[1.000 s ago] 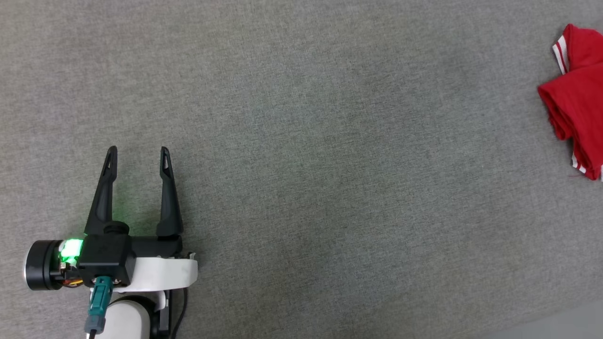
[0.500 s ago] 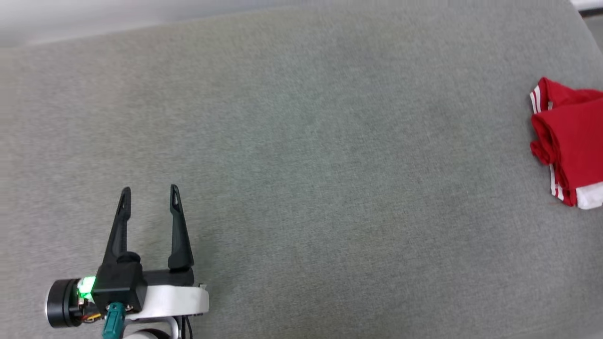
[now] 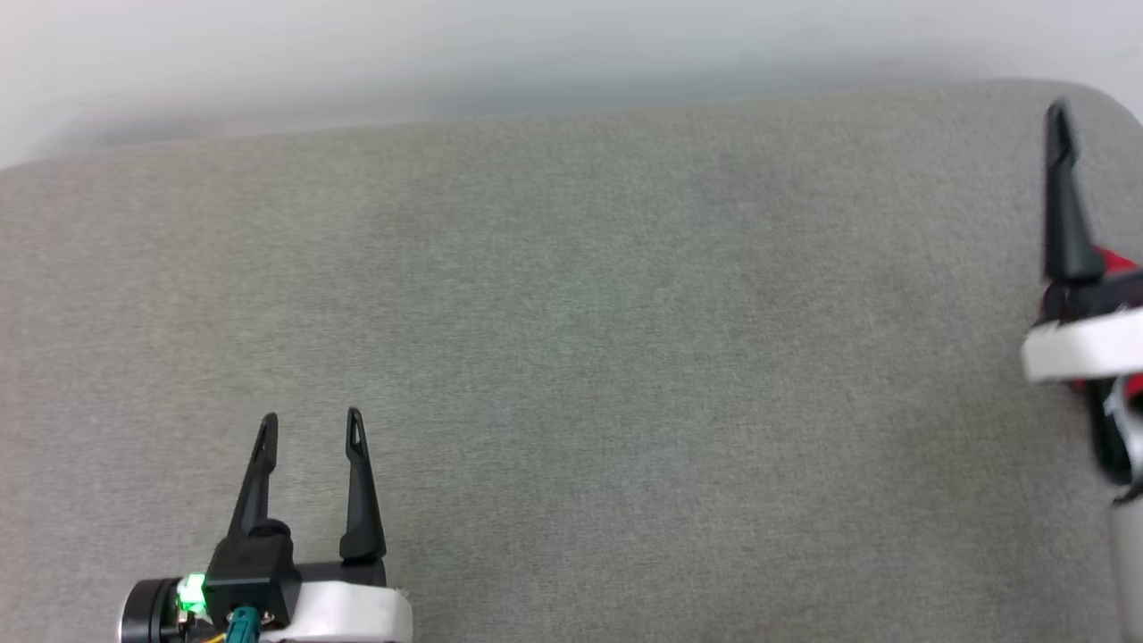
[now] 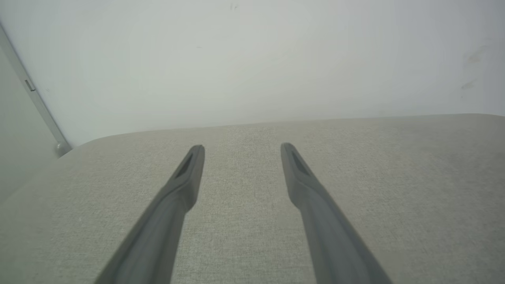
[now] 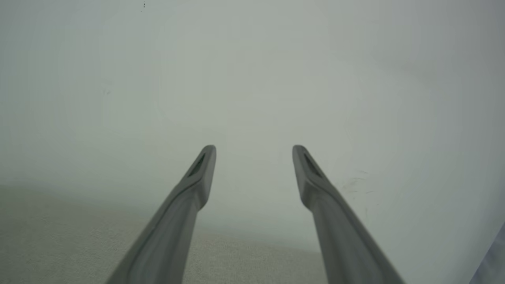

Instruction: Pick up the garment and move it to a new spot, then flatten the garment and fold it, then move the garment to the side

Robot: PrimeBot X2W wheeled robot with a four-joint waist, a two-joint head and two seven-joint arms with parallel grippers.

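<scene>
The garment shows as small red patches at the right edge of the head view, mostly hidden behind my right arm's white wrist. One dark finger of that arm points up the view above the garment. In the right wrist view my right gripper is open and holds nothing, facing a pale wall. My left gripper hovers at the lower left, far from the garment. It is open over bare grey fabric.
A grey fabric-covered surface spans the head view. Its far edge meets a pale wall, and its far right corner is rounded. A thin metal strip runs down the wall at the left.
The head camera has tilted up, so the far edge and the wall now show. My right gripper has come into view at the right edge, in front of the garment. The left gripper stays open.
</scene>
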